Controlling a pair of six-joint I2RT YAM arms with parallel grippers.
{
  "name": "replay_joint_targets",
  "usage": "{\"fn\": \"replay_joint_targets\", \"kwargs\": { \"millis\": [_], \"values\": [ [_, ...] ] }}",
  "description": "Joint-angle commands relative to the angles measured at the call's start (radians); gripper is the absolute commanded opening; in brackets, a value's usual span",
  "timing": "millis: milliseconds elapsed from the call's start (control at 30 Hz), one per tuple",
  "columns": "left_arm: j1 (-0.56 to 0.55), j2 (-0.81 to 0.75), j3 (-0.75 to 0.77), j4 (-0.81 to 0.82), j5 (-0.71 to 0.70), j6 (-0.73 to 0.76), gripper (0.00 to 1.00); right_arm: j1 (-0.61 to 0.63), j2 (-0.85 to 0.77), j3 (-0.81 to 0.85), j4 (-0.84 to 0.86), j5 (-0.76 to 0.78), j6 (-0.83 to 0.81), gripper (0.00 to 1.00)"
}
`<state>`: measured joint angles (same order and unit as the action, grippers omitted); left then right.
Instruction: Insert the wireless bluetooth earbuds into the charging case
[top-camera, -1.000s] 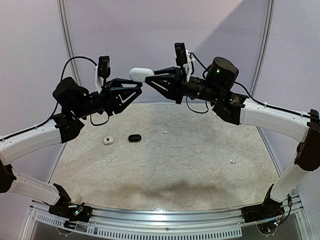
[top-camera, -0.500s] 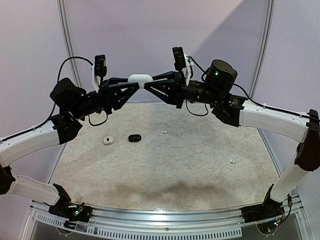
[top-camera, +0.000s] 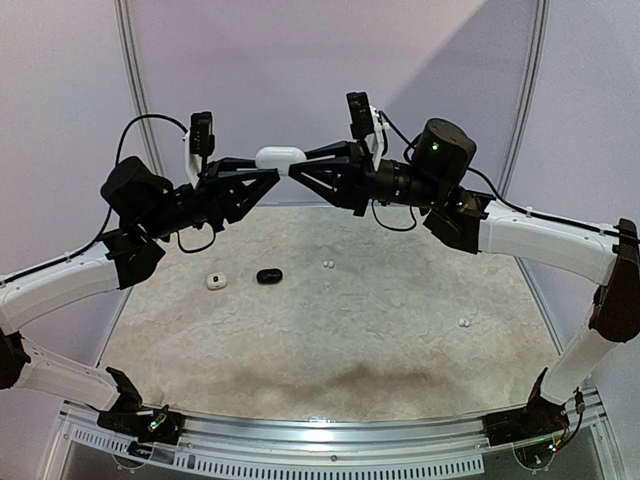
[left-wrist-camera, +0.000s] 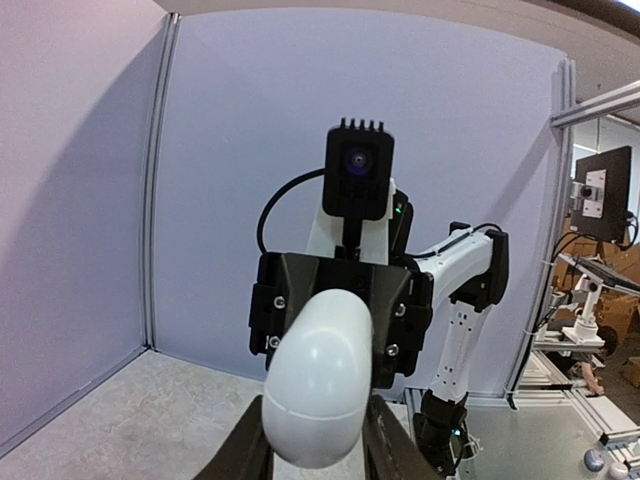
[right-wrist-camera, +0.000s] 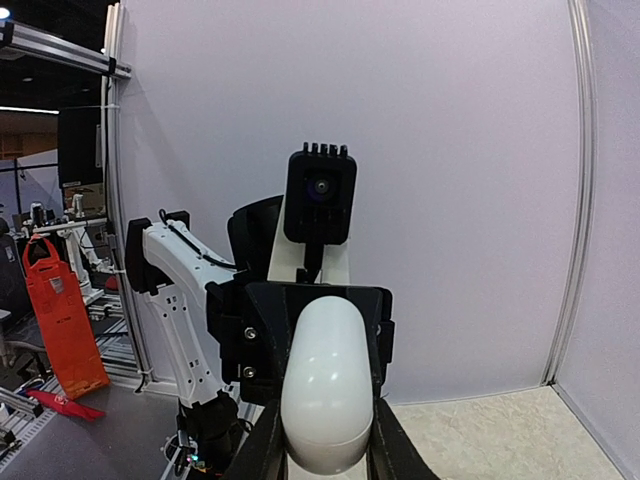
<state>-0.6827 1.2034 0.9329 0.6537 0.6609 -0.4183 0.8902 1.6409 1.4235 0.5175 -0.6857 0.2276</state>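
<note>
Both the left jaws and the right jaws are clamping one white charging case (top-camera: 280, 157) from opposite ends, holding it level in the air high above the tabletop (top-camera: 380, 340). Two more cases are lying down there: a small white case (top-camera: 217, 281) and a black case (top-camera: 268, 275). Two white earbuds (top-camera: 327, 265) are sitting side by side near them. Another white speck (top-camera: 462, 323), too small to identify, is lying well to the right.

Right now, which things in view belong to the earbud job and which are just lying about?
Job:
- white charging case, held in mid-air
- middle white earbuds, on the table
- right-hand white earbuds, on the table

Lying about, likely:
- black case
- small white item beside it, too small to identify
</note>
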Motion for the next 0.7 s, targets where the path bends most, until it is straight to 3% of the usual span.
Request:
{"fn": "replay_joint_targets", "kwargs": {
  "millis": [0, 300, 500, 667],
  "values": [
    [-0.014, -0.007, -0.008, 0.014, 0.023, 0.009, 0.29, 0.001, -0.015, -0.002, -0.009, 0.009, 0.006, 0.00],
    [-0.014, 0.000, 0.001, 0.038, 0.020, -0.002, 0.01, 0.001, -0.005, 0.002, -0.043, -0.001, 0.006, 0.00],
    [-0.014, -0.007, -0.005, 0.038, 0.030, 0.008, 0.00, 0.000, -0.002, 0.002, -0.105, 0.015, -0.013, 0.01],
    [-0.013, -0.016, -0.021, 0.017, 0.031, 0.069, 0.00, 0.001, -0.011, 0.009, -0.152, 0.049, -0.025, 0.44]
  ]
}}
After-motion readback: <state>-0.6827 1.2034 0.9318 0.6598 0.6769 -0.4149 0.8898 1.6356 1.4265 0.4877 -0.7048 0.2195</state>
